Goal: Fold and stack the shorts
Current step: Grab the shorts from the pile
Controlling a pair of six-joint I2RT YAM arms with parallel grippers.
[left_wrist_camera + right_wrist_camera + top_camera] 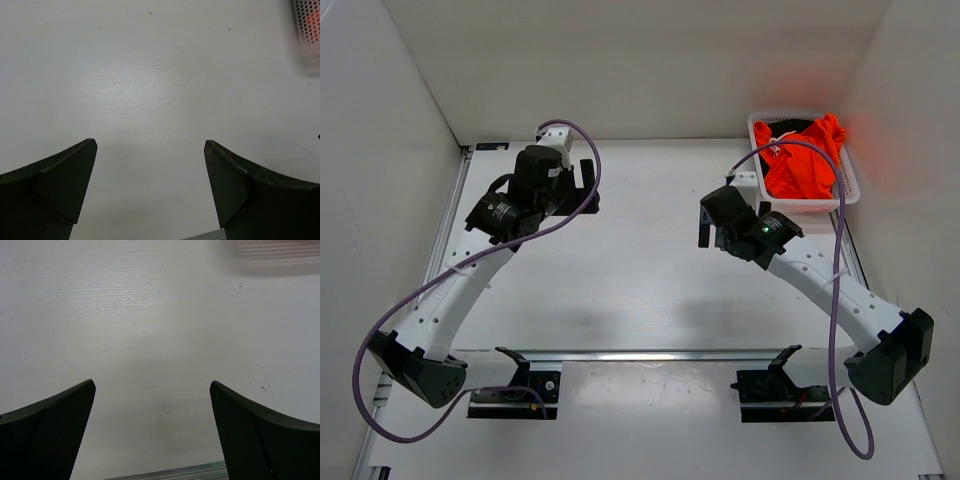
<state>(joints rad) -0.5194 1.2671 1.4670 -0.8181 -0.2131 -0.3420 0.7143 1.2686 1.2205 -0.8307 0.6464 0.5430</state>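
Fetching step, I judge: shorts point(807, 168) bunched in basket point(753, 124) just beyond right gripper point(712, 226); it and left gripper point(586, 186) gape empty; reach in next.

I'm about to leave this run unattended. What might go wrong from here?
The shorts lie bunched in the basket, so the open right gripper may pinch several layers or drag the light-looking basket along. The right arm's purple cable loops over the basket and might snag on the fabric or the rim.
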